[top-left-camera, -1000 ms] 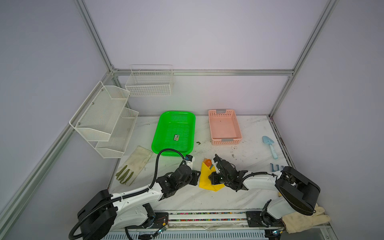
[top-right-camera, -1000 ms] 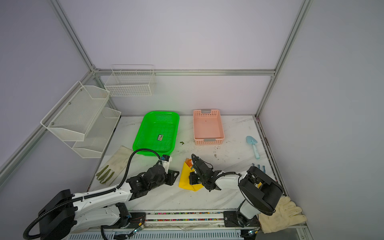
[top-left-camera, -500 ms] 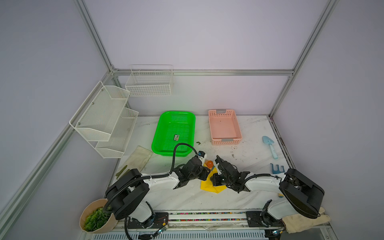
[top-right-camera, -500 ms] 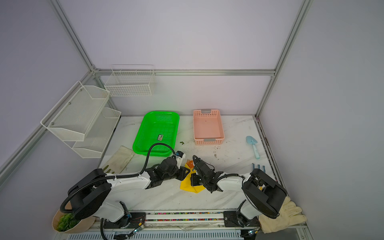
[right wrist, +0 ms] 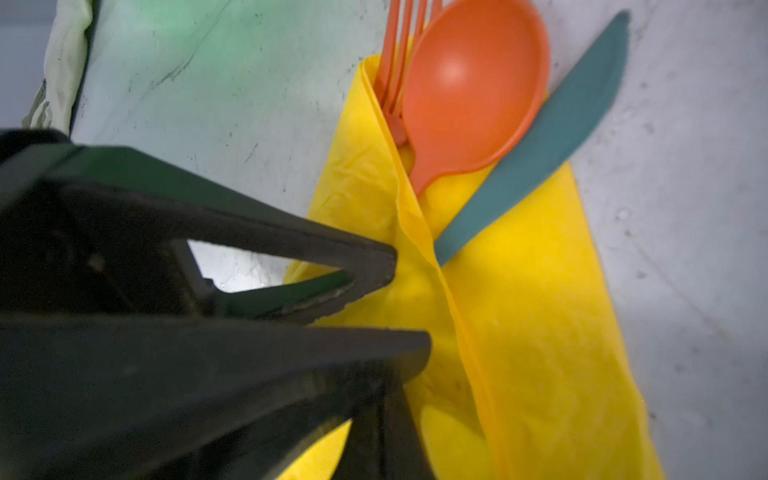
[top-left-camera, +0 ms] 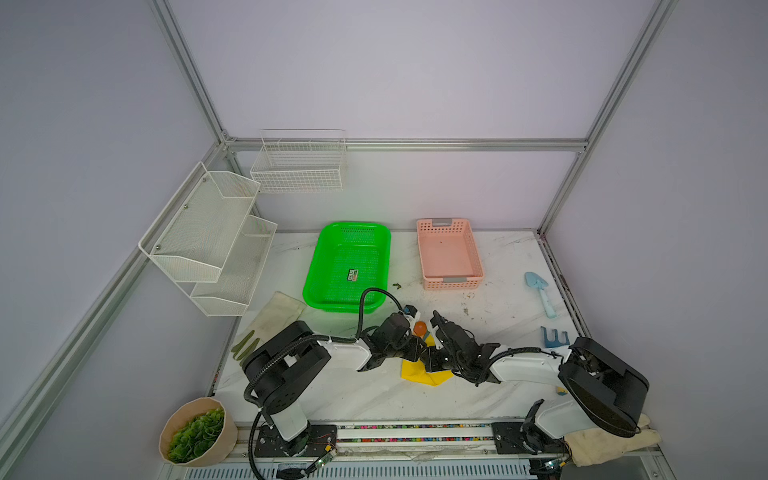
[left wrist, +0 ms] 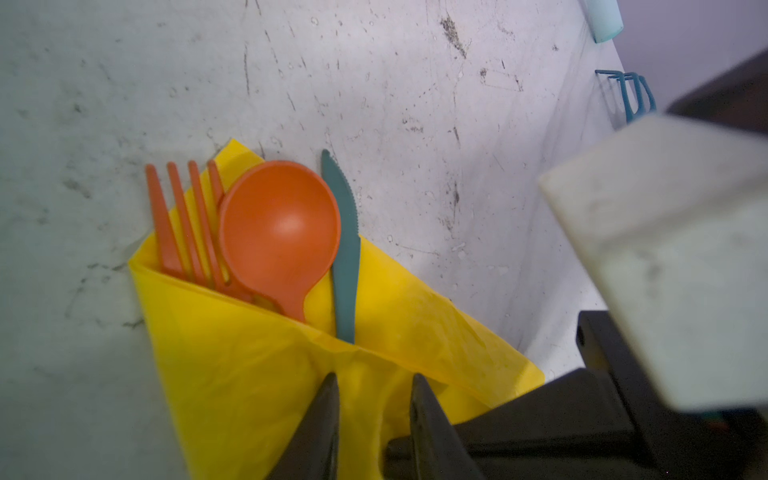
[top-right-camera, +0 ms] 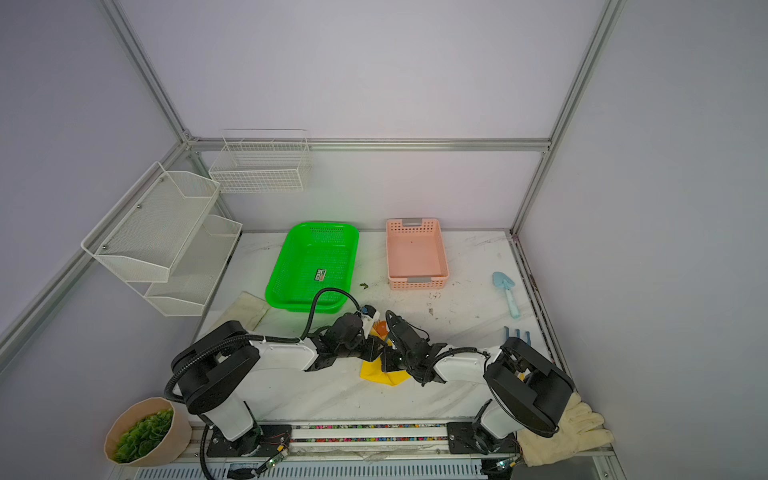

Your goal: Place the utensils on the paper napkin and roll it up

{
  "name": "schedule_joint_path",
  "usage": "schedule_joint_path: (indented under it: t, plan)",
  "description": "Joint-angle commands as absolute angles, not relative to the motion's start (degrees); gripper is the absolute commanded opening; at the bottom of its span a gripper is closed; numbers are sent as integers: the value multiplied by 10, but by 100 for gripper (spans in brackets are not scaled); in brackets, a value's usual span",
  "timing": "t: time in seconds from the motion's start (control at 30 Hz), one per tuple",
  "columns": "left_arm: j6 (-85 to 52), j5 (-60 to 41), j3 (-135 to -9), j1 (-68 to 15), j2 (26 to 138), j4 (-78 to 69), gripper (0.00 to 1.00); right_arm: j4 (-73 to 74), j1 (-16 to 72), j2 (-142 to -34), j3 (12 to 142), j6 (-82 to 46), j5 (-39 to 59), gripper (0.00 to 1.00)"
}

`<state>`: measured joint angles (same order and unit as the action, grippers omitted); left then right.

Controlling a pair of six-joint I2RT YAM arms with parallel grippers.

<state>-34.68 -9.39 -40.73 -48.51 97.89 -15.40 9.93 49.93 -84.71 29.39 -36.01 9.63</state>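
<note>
Arm swing brings left fingers [left wrist: 324, 424] over the paper napkin [left wrist: 249, 374], narrowly parted, grip unclear; right fingers [right wrist: 382, 440] stay closed.

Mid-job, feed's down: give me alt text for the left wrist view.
A bright yellow paper napkin is folded over the handles of an orange plastic fork, orange plastic spoon and teal plastic knife, whose heads poke out onto the scuffed white table. The left gripper is over the folded part, jaws slightly apart.

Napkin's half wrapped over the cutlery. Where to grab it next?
Pinch the paper napkin at its uncovered flap's free edge beside the teal knife, coming from the knife side. The flap by the fork already lies folded over the handles, so this one likely wraps next.
</note>
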Motion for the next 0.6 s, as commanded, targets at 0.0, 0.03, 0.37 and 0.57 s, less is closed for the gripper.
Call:
schedule_joint_path:
  t: [0.0, 0.03, 0.37, 0.57]
  plan:
    - [-333, -87, -439, -477, 989, -158, 29, -14, 503, -864, 277, -367, 75, 5]
    - [-332, -84, -437, -477, 991, -156, 29, -19, 503, -864, 278, -367, 72, 5]
    - [-343, -42, -404, -474, 977, -129, 28, -66, 503, -853, 302, -375, 32, 6]
    - [-349, -27, -382, -470, 960, -126, 27, -74, 503, -856, 317, -374, 23, 7]
